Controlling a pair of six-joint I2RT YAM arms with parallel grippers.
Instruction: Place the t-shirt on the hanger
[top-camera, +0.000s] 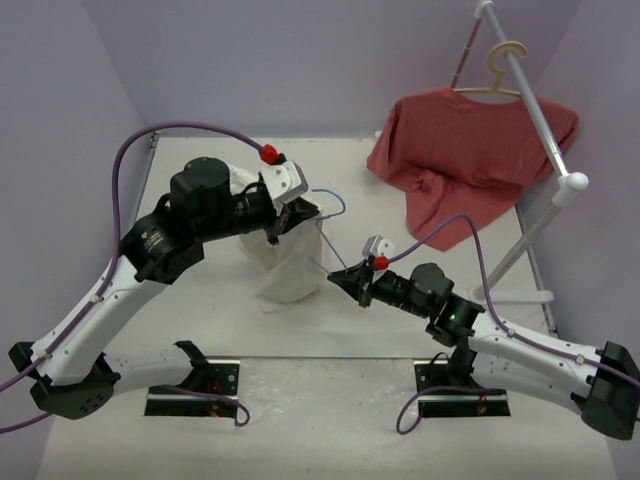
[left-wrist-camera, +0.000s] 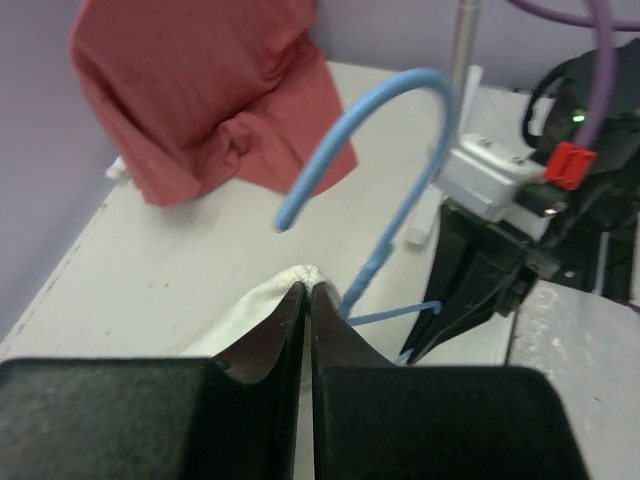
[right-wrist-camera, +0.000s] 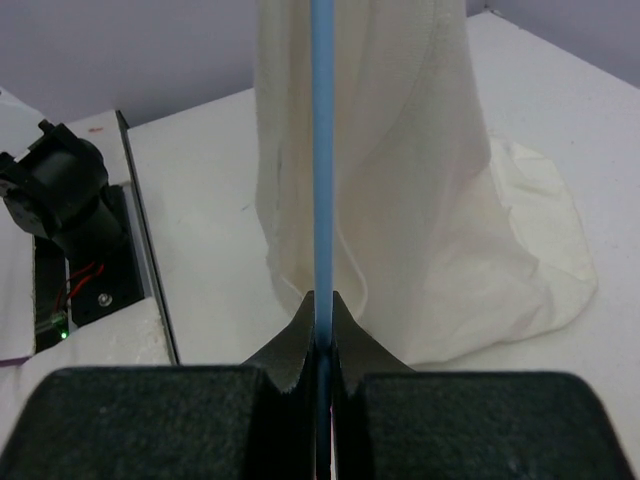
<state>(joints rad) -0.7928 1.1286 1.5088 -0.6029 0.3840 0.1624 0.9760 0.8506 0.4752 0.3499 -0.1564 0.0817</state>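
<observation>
At the near edge of the counter the bases of both arms are bolted side by side. Just beyond them, right of centre, the right gripper is stretched leftward, well above the surface. Its jaws are pressed together on a straight run of the light-blue wire hanger, which is seen in the right wrist view rising from between them. Directly behind that wire the cream-white t-shirt is hung in a loose cone; its lower folds are pooled on the counter. Whether the wire passes inside the cloth cannot be told.

Further back and left of centre, the left gripper is held above the counter. Its jaws are clamped on a pinch of cloth at the top of the t-shirt, so that the garment is lifted from that one point. In the left wrist view the hanger's twisted neck is seen just beside the pinched cloth; its hook is curved up and over beyond the jaws, and one wire arm is run across towards the right gripper.

At the far right a red t-shirt is draped on a beige hanger, which is hooked over the slanted bar of a white rack; the lower part of that shirt is laid on the counter, well apart from both grippers.
</observation>
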